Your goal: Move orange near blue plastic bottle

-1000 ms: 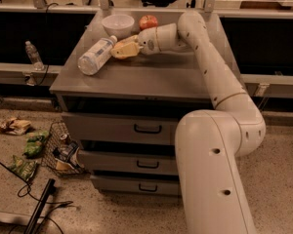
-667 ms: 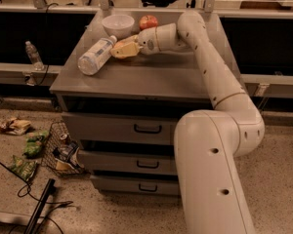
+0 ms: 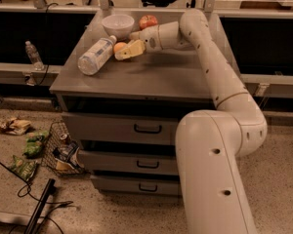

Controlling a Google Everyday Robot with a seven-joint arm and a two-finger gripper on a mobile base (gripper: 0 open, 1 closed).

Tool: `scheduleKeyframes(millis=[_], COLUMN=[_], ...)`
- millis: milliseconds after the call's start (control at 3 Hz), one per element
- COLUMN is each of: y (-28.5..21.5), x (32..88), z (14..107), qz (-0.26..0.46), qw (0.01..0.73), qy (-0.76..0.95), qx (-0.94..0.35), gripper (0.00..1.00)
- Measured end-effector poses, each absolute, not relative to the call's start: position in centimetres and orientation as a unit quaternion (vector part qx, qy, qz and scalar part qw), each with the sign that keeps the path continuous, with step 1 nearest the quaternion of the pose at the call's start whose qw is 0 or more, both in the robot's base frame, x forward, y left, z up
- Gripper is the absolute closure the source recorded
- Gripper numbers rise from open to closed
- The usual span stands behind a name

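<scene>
The orange (image 3: 118,46) is on the grey cabinet top (image 3: 151,77), right beside the cap end of the blue plastic bottle (image 3: 94,56). The bottle lies on its side at the top's left, white cap pointing to the back right. My gripper (image 3: 125,51) reaches in from the right, low over the top, and its pale fingers (image 3: 132,50) are open beside the orange. Only the orange's upper left part shows past the fingers.
A white bowl (image 3: 117,24) stands at the back of the top, with a red apple (image 3: 148,21) to its right. My arm (image 3: 210,57) crosses the right side of the top. A small clear bottle (image 3: 33,54) stands on the ledge at left. Litter lies on the floor at lower left.
</scene>
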State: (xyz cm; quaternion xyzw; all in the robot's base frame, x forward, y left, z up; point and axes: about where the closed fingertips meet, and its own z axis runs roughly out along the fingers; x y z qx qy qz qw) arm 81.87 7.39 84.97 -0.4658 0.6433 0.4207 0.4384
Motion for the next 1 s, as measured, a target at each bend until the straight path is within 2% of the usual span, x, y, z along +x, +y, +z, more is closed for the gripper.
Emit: scheduleKeyframes(millis=[333,667,1000], y=[3.6,-2.5,-2.7], x=[83.4,84.8,85.1], z=[87.3,90.0,90.2], qz=[0.384,0.332,0.328], qw=[0.477,0.523,0.529], qy=[0.653,0.671,0.673], qx=[-0.445,-0.407,-0.400], gripper=[0.00,0.00,0.00])
